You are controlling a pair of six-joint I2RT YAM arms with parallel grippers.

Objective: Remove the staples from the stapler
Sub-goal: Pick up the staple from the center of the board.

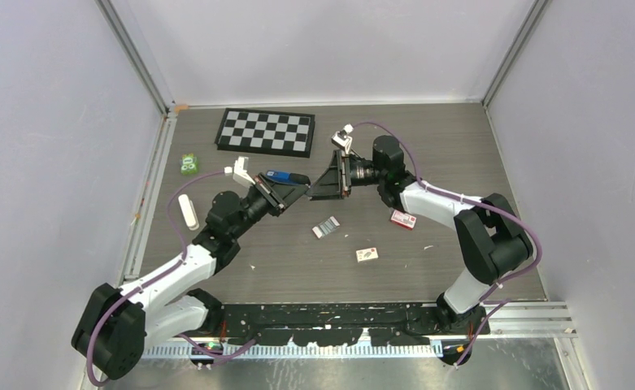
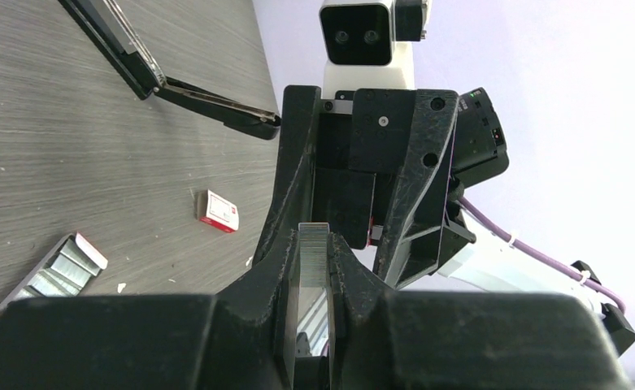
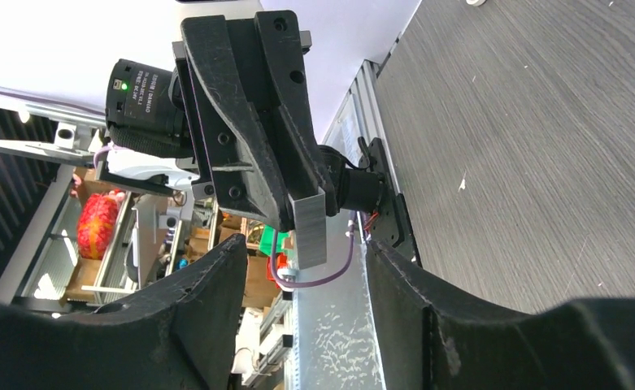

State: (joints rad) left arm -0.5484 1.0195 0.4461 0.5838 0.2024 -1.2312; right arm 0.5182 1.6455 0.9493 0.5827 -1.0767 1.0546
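The stapler [image 1: 285, 176], black with a blue top, lies on the table just beyond both grippers; in the left wrist view the stapler [image 2: 135, 57] shows swung open, its silver rail exposed. My left gripper [image 2: 315, 236] is shut on a short silver strip of staples [image 2: 314, 253], held edge-on above the table. My right gripper [image 3: 306, 244] faces it tip to tip, jaws open, one finger on each side of the strip's free end [image 3: 310, 231] without touching it. In the top view the left gripper [image 1: 296, 192] and right gripper [image 1: 320, 188] meet at mid-table.
A chessboard [image 1: 265, 132] lies at the back. An open box of staples [image 1: 325, 228] sits below the grippers, a red-and-white box [image 1: 403, 219] beside the right arm, another small box [image 1: 367, 254] nearer. A green item [image 1: 188, 164] and a white tube [image 1: 188, 211] lie at the left.
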